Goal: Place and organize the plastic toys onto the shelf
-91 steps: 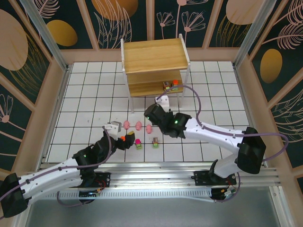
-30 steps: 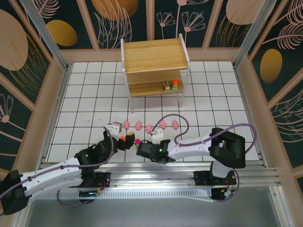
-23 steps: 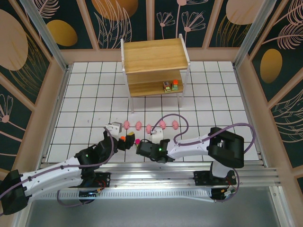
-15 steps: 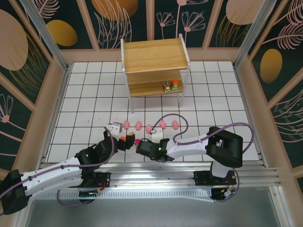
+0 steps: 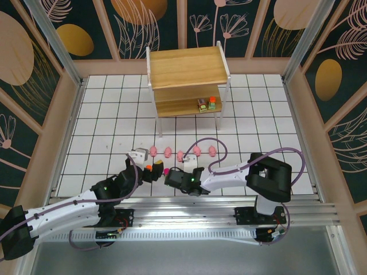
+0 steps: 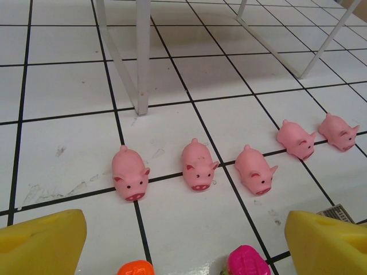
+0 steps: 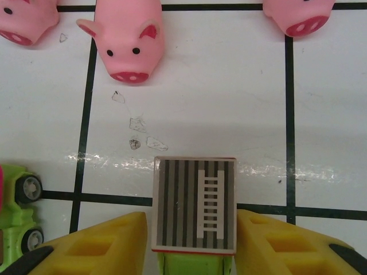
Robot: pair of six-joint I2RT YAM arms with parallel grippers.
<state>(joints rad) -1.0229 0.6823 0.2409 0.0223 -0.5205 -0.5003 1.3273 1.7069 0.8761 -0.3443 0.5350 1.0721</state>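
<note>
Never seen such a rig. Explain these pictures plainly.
Two white robot arms are bolted at the table's near edge, each ending in a yellow two-finger gripper. One picture looks down from above; the other two come from cameras on the wrists. On the white tiled table stands a two-tier wooden shelf with two small blocky toys on its lower board; five pink plastic pigs stand in a row. The left gripper is open and empty. The right gripper has its fingers flanking a green toy truck with a striped grey roof; whether it grips yet is unclear.
</note>
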